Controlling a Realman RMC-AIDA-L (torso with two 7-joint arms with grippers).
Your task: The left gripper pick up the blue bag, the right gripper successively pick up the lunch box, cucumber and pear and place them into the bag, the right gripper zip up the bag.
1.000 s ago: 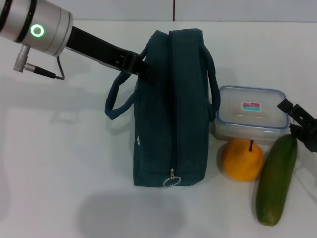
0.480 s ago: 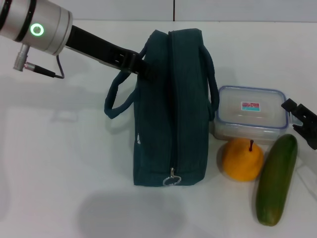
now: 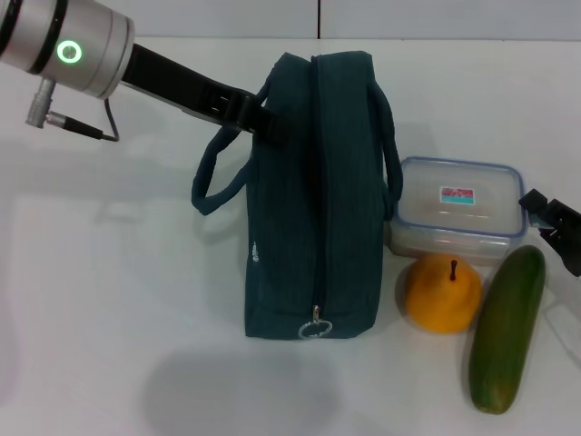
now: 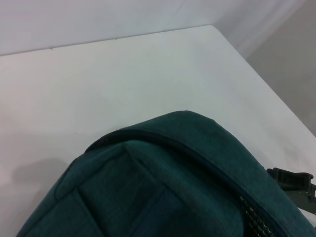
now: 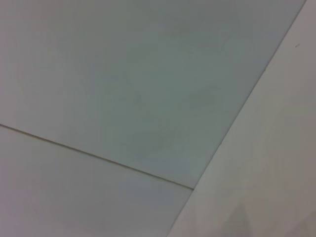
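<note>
Left gripper [image 3: 261,120] fingers at bag [image 3: 313,209] handle; can't tell if clamped, so your lift may slip. Bag unzipped. Right gripper [image 3: 556,238] fingers look parted.

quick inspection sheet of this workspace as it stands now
surface: white table, bare around the items
job's things: bag upright, zipper open; lunch box, pear and cucumber on its right, outside it
clutter: nothing seen
end effectors: left end effector at the bag's left handle, clamped on it; right end effector at the view's edge beside the lunch box
cables: grey cable at the left wrist
surroundings: wall behind the table
</note>
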